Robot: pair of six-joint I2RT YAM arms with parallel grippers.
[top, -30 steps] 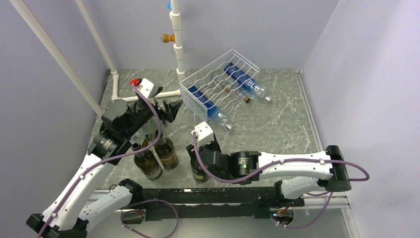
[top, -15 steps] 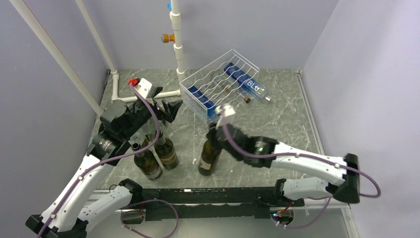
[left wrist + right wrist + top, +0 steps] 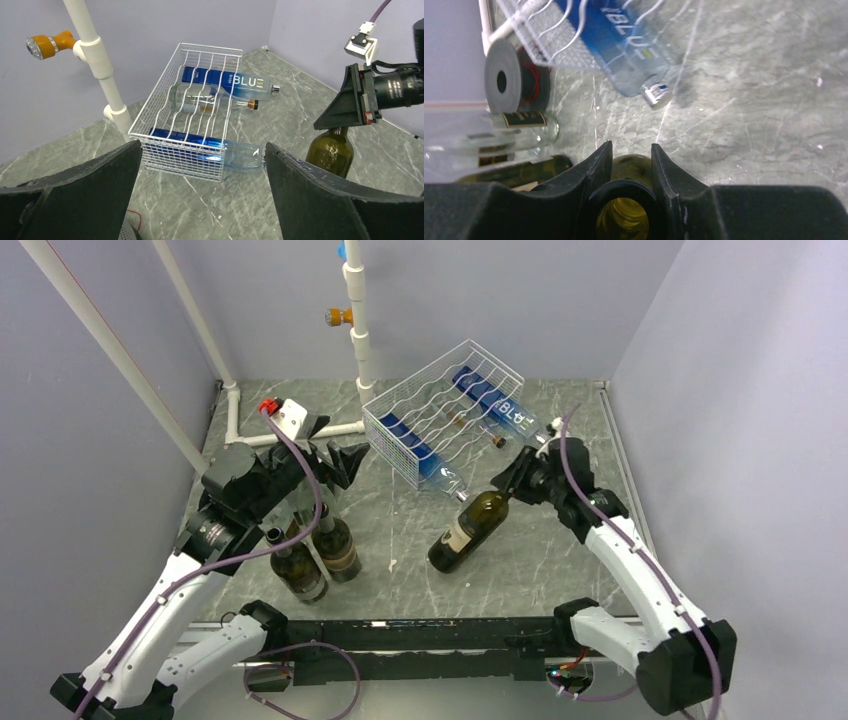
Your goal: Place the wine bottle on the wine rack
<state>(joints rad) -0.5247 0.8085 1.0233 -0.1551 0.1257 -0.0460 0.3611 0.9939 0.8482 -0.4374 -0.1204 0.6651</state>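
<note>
In the top view my right gripper point(image 3: 520, 478) is shut on the neck of a dark green wine bottle point(image 3: 468, 533). The bottle hangs tilted, with its base toward the near left, just in front of the white wire wine rack point(image 3: 425, 405). From the right wrist the fingers point(image 3: 600, 162) clamp the bottle's open mouth point(image 3: 624, 217). The left wrist view shows the rack point(image 3: 192, 117), the bottle's shoulder point(image 3: 330, 150) and the right gripper point(image 3: 352, 100) above it. My left gripper point(image 3: 335, 455) is open and empty at the left.
Two blue bottles point(image 3: 490, 400) and a small clear one lie in the rack. Two dark bottles point(image 3: 318, 552) stand under the left arm. A white pipe stand point(image 3: 357, 330) rises behind the rack. A grey spool point(image 3: 502, 76) sits by the rack's corner.
The right gripper closed on the bottle's neck, carried it from the near middle back and to the right, and tipped it over. The left arm stayed put.
</note>
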